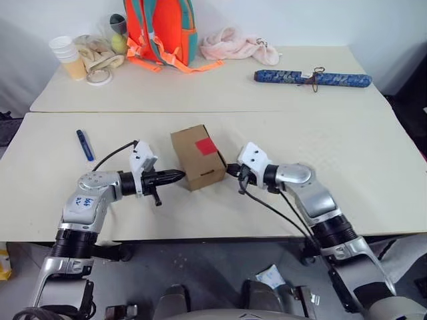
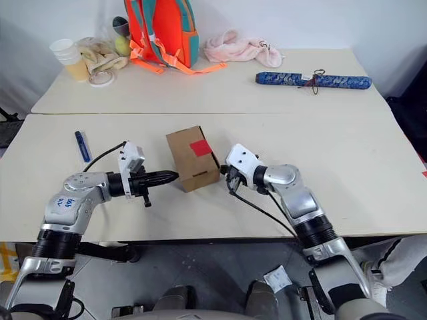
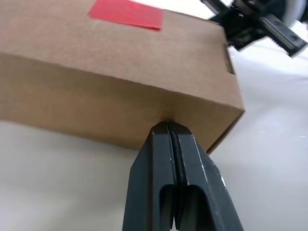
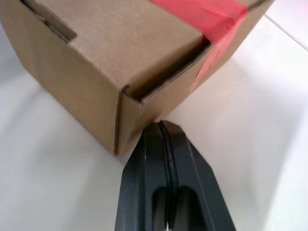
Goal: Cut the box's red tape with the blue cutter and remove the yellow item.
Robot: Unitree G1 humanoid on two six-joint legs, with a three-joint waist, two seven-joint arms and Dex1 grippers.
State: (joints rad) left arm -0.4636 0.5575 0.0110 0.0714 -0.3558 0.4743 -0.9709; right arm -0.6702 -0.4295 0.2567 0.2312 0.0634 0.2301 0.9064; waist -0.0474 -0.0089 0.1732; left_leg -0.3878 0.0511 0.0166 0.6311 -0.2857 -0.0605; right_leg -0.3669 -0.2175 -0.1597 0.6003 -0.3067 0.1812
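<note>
Claws pinched together flank the cardboard box (image 1: 197, 157) at frame centre: left claw (image 1: 179, 177) and right claw (image 1: 230, 169) each at a side wall. Light, crushable carton; steady it by its walls. Red tape (image 1: 205, 146) tops it. Blue cutter (image 1: 85, 145) lies upper left on the worktop (image 1: 320, 143), slim, best pinched mid-shaft.

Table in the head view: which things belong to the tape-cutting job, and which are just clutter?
Job:
- box
- red tape on its top
- blue cutter, lying apart to the left
- left gripper and right gripper, fingers shut, either side of the box

Clutter:
- orange backpack
- pink cloth
- long blue roll
- paper cups
- roll of tape
</note>
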